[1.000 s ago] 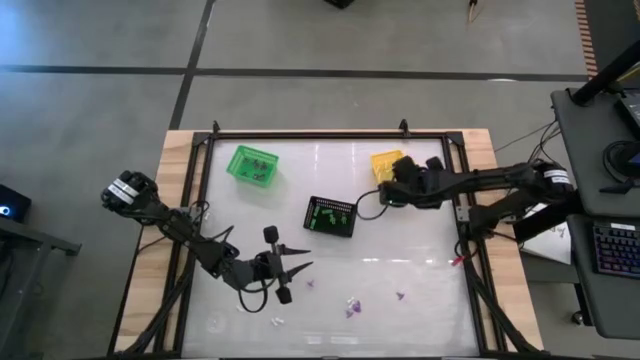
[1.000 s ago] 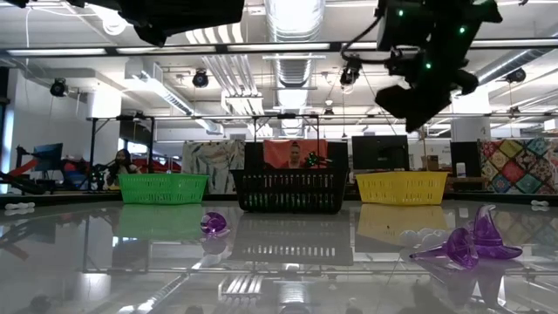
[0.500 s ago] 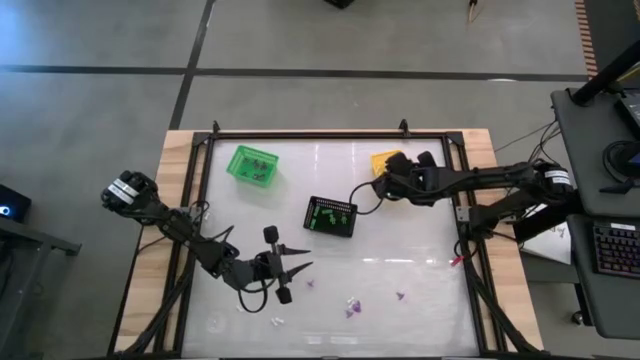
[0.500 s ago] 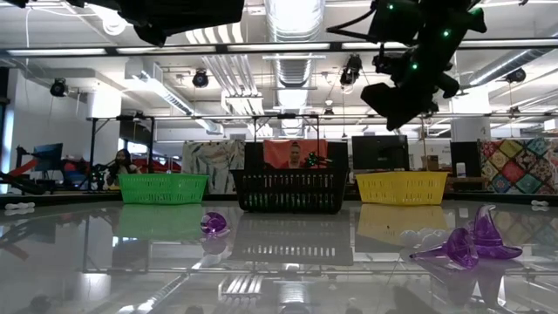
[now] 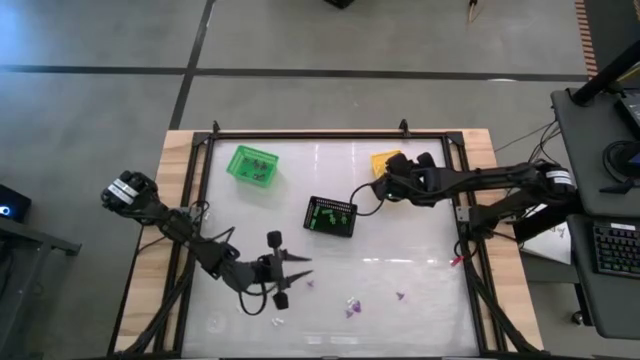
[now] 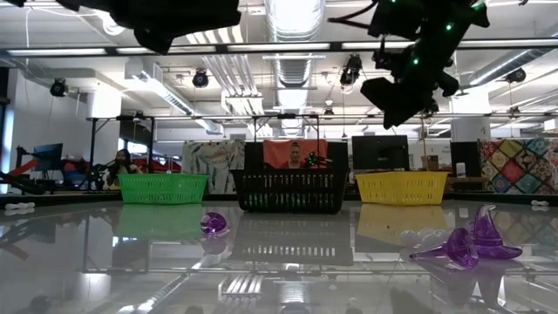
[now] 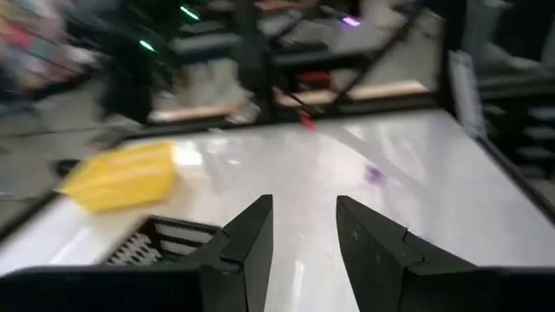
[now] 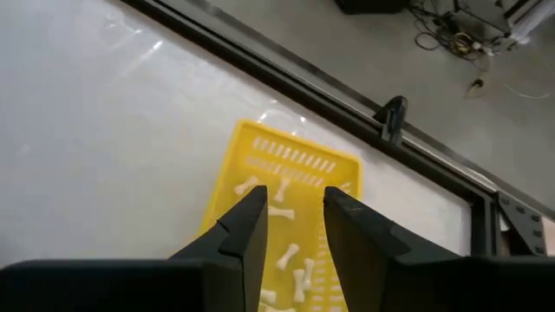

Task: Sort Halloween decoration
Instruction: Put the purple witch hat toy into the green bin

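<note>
The Halloween decoration lies scattered near the table's front edge: purple pieces (image 5: pixel 350 312) (image 5: pixel 399 296), several white ones (image 5: pixel 277 321), and a purple witch hat (image 6: pixel 475 244). Several white bones (image 8: pixel 290 256) lie in the yellow basket (image 8: pixel 260 160) at the far right. My right gripper (image 8: pixel 293 195) hovers above that basket (image 5: pixel 381 159), slanting down, open, with nothing between its fingers. My left gripper (image 5: pixel 305 265) hangs about level above the near left of the table, open and empty (image 7: pixel 303 204), pointing toward the right.
A green basket (image 5: pixel 252 165) stands at the far left and holds a few pieces. A black basket (image 5: pixel 331 215) stands mid-table between the arms. A black frame (image 5: pixel 330 133) rims the table. The tabletop between the black basket and the scattered pieces is bare.
My right gripper has stayed above the yellow basket, shifting a little toward the table's left, and its wrist has tipped. The baskets and the scattered pieces lie where they were.
</note>
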{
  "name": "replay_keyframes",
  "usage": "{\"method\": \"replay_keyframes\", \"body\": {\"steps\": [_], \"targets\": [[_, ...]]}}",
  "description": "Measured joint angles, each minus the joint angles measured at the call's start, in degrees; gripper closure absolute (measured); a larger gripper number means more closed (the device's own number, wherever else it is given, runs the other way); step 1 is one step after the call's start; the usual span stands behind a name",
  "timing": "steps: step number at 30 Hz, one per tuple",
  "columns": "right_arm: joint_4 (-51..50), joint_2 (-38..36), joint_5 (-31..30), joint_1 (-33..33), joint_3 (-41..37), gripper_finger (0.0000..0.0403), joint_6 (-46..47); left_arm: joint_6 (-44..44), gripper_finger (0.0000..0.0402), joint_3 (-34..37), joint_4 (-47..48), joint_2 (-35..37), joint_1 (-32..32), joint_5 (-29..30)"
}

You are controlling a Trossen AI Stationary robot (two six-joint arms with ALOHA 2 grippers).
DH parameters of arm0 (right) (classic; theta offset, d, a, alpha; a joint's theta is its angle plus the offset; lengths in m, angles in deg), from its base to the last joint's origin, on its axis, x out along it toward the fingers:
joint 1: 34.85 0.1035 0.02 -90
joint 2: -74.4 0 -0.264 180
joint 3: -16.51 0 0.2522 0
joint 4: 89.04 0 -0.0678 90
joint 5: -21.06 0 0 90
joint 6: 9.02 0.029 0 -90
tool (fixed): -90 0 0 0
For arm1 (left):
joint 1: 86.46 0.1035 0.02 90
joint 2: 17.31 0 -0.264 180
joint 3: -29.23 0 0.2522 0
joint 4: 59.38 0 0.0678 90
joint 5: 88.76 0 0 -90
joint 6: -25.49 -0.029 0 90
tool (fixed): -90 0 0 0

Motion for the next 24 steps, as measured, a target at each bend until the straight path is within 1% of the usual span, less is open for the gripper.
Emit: {"method": "replay_keyframes", "body": {"steps": [4,7,10,16,20,24], "targets": [[0.07,-1.45,0.08,2.26,0.45,0.0294,0.1,4.44,0.0288,0.0,5.97,-0.04,-0.64,-5.55],[0.05,-2.68,0.05,4.48,0.45,0.029,0.84,8.05,0.0278,0.0,8.93,-0.39,-1.03,-7.09],[0.43,-3.62,-0.04,6.87,0.45,0.0287,1.51,9.58,0.0259,0.0,8.55,-2.11,-1.29,-7.14],[0.52,-4.06,-0.08,11.52,0.47,0.0287,4.27,12.26,0.0215,0.0,6.95,-8.24,-1.29,-8.87],[1.34,-3.98,-0.53,13.81,0.47,0.0284,4.66,11.9,0.021,-0.02,4.79,-11.53,-1.3,-11.33],[2.84,-3.71,-0.54,14.95,0.47,0.0284,4.59,10.77,0.0218,-0.02,2.43,-14.89,-0.91,-13.23]]}}
